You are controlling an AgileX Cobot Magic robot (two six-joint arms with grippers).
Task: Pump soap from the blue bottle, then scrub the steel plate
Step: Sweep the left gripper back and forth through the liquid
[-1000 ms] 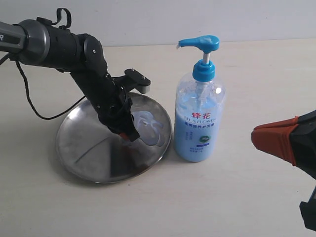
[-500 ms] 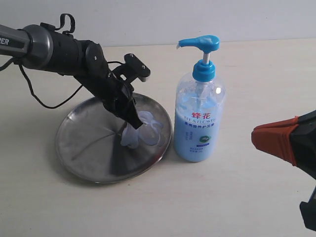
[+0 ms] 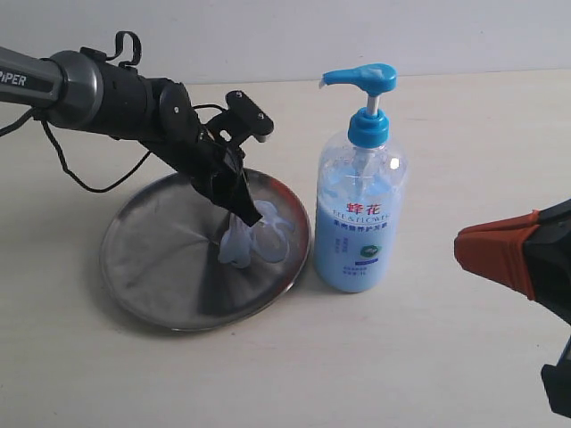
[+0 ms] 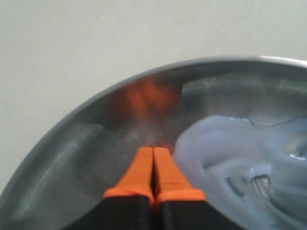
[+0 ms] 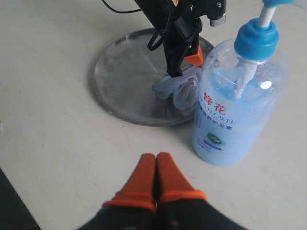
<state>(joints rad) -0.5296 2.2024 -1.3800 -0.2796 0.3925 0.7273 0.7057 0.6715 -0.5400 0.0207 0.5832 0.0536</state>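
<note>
Half done, I'd say. The soap (image 3: 260,239) is already out on the steel plate (image 3: 152,263), a pale smear at the plate's 3 o'clock in the exterior view, right beside the blue bottle (image 3: 361,223). The left gripper (image 3: 250,218) is pinched closed on nothing, tips down at the smear's edge. The right gripper (image 5: 156,160) is clamped empty too, well off at the bottle's 4 o'clock. Most of the plate looks unscrubbed.

Steel plate (image 3: 147,259): on the table (image 3: 401,357), left side.
Blue bottle (image 3: 359,223): upright on the table, just beside the plate's right rim.
Soap (image 3: 272,239): in the plate, on the part nearest the bottle.
Left fingers (image 3: 243,212): tips down in the plate, at the soap.
Right fingers (image 3: 500,254): right of the bottle, well apart.
</note>
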